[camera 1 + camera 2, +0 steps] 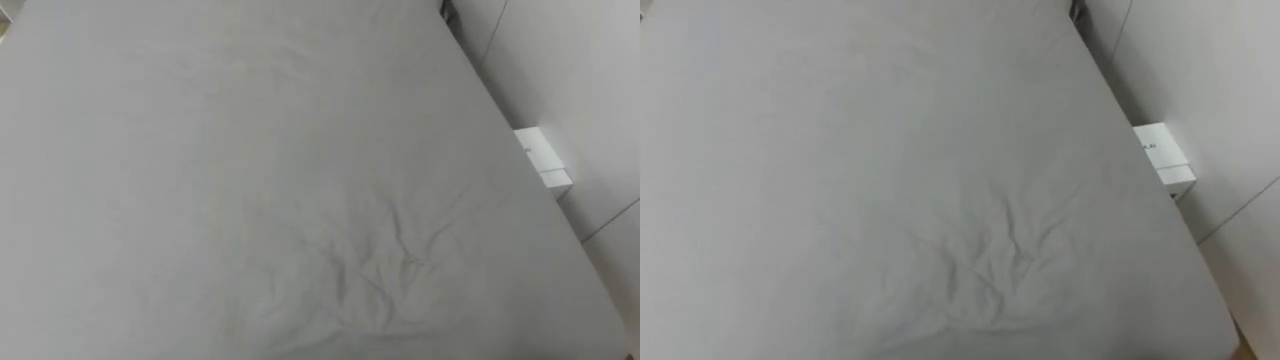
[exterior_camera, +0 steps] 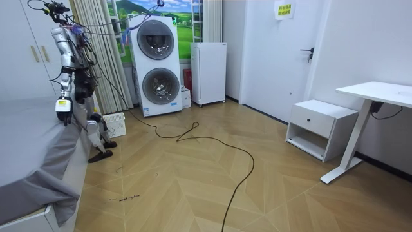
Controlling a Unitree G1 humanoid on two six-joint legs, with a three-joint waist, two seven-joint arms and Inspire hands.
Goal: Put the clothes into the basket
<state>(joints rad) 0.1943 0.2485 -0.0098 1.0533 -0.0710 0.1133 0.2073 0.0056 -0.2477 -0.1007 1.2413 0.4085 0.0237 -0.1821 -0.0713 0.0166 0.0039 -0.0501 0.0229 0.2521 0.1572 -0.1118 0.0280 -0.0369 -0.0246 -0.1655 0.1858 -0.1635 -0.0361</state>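
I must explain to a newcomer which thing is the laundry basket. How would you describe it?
Find the two stacked washing machines at the back of the room. On the wooden floor to their left in the room view, next to the grey bed, stands the basket. It is low, white and slatted, unlike the tall, plain white cabinet on the machines' other side.

We see the basket [image 2: 114, 124]: white, slotted sides, upright on the wood floor. It sits lower than the hand [image 2: 63, 115] and off to the room view's right of it, apart from it.
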